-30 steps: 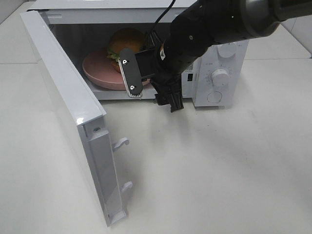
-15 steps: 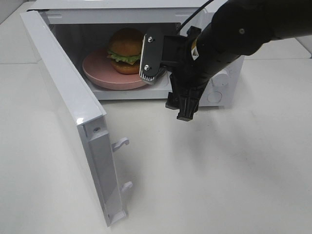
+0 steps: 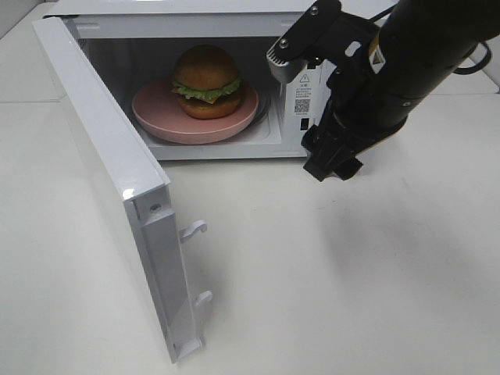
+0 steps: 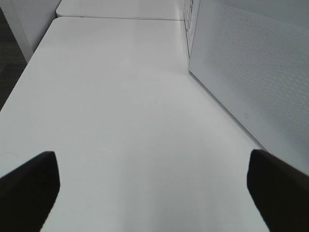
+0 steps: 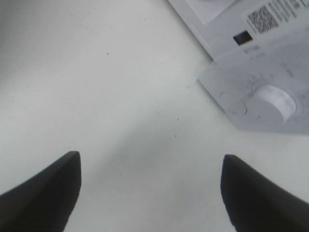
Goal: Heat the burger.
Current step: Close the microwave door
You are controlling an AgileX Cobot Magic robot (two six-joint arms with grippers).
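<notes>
Overhead, the right arm [image 3: 406, 70] hides the microwave [image 3: 219, 150] dial [image 5: 273, 102].

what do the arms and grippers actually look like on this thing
The right arm is bulky and glossy black, with a small yellow-orange mark and a thin black cable by it. The right gripper has flat fingers: both are black and ribbed. The wrist camera's housing shows a grey face with two screws. Of the left gripper only two dark tips show.
</notes>
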